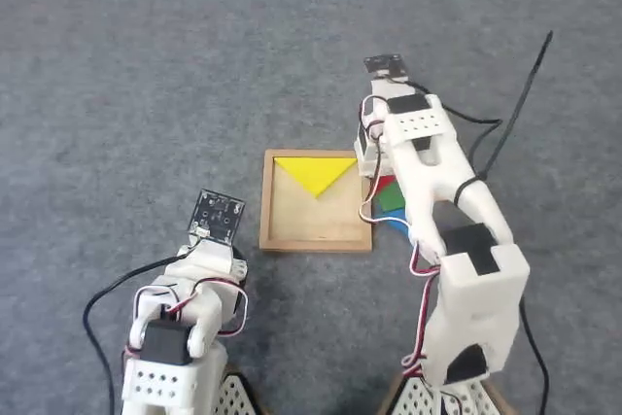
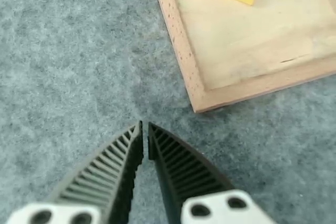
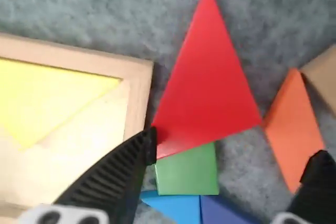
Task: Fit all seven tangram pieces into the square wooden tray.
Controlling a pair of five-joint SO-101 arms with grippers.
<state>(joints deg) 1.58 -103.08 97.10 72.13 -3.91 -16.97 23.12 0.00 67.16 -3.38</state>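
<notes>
1. Centrally, the square wooden tray (image 1: pixel 316 242) lies flat on the grey carpet (image 1: pixel 136 94), ahead of the two arms.
2. Inside it, a yellow triangle (image 1: pixel 314 174) sits with its long edge against the far rim and its tip pointing back toward the arms.
3. Just beside the tray's right rim lie loose pieces. A red triangle (image 3: pixel 207 82) has a green square (image 3: pixel 186 171) against one edge. A light blue piece (image 3: pixel 170 205) and a dark blue piece (image 3: pixel 220 214) touch the square, and an orange parallelogram (image 3: pixel 293 124) is just beside the red triangle.
4. The right gripper (image 3: pixel 234 149) hangs over these pieces, jaws spread wide and holding nothing, one finger (image 3: pixel 131 166) at the red triangle's corner nearest the tray.
5. The left gripper (image 2: pixel 145 129) is over bare carpet near the tray's near-left corner, its jaws closed together on nothing.
</notes>
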